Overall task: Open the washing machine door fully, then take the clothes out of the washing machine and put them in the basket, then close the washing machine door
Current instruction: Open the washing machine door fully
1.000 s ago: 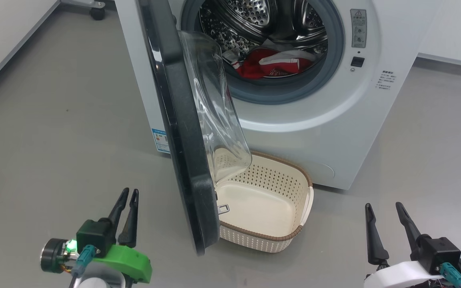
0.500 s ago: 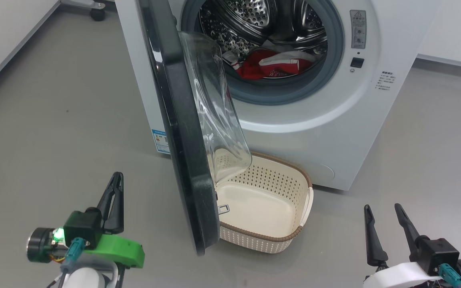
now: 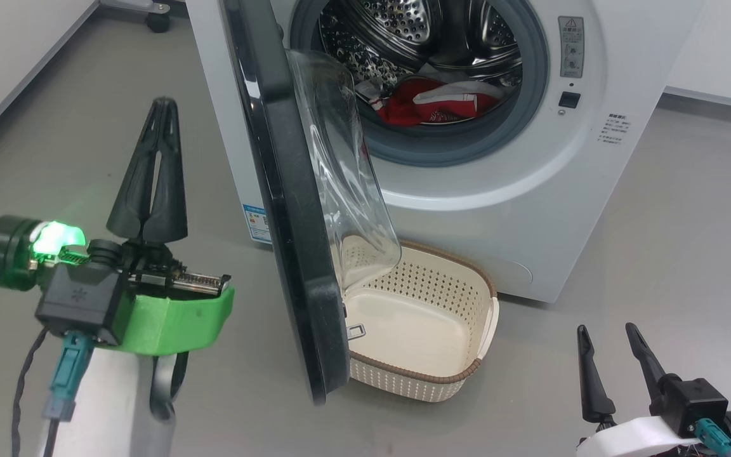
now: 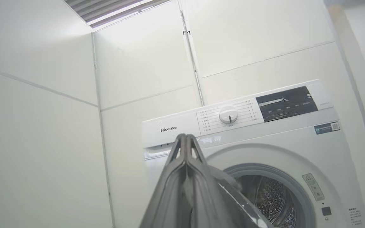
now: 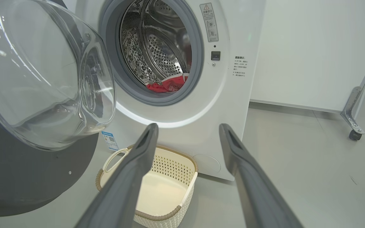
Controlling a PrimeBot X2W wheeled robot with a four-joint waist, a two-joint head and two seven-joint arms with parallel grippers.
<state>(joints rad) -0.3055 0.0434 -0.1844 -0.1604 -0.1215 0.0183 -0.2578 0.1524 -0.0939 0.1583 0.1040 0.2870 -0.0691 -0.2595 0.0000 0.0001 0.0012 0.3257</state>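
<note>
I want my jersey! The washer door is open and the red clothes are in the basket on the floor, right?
No. The head view shows the red clothes lie inside the washing machine; the basket on the floor is empty. The door is open.

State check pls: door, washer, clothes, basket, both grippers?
washing machine door: open, standing out roughly square to the front, not swung right back.
washing machine: drum exposed, loaded.
clothes: red and white, lying at the drum bottom.
basket: empty, upright on the floor at the washer's foot.
left gripper: shut, empty, raised on the door's outer side.
right gripper: open, empty, low.
</note>
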